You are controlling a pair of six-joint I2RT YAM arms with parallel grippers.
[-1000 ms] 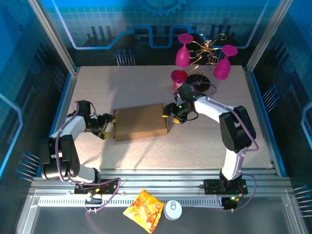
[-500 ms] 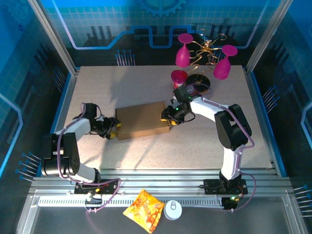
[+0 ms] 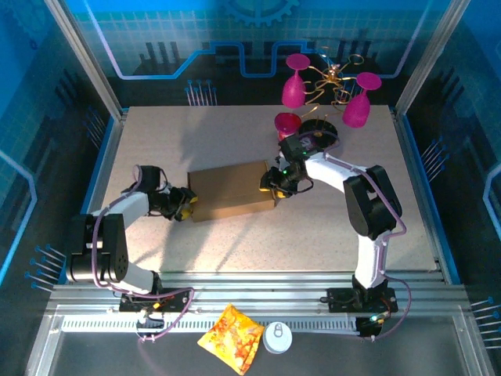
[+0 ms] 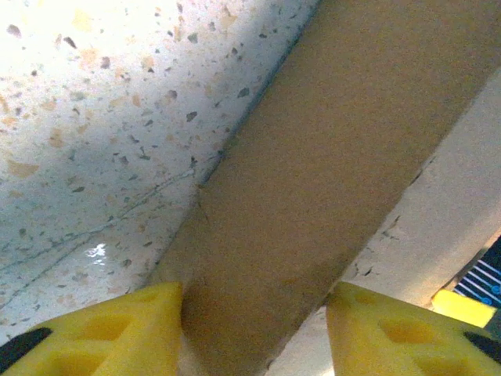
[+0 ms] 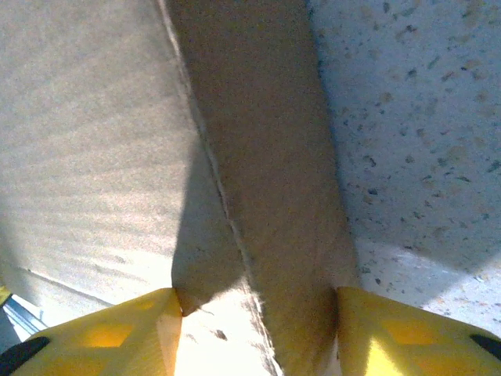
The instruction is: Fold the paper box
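Note:
The paper box is a closed brown cardboard block lying flat mid-table, slightly skewed. My left gripper is at its left end and my right gripper at its right end. In the left wrist view the box's end wall runs between the yellow fingers, and both pads are at the cardboard; the left gripper is half open around it. In the right wrist view the right gripper likewise has the box's end wall between its yellow fingers, with the box top to the left.
A gold rack with pink wine glasses stands at the back, with a pink cup and a black base just behind the right gripper. An orange snack packet and a white round lid lie beyond the near rail.
Both grippers have moved in onto the box's ends and narrowed around them. The box has shifted slightly to the right and away.

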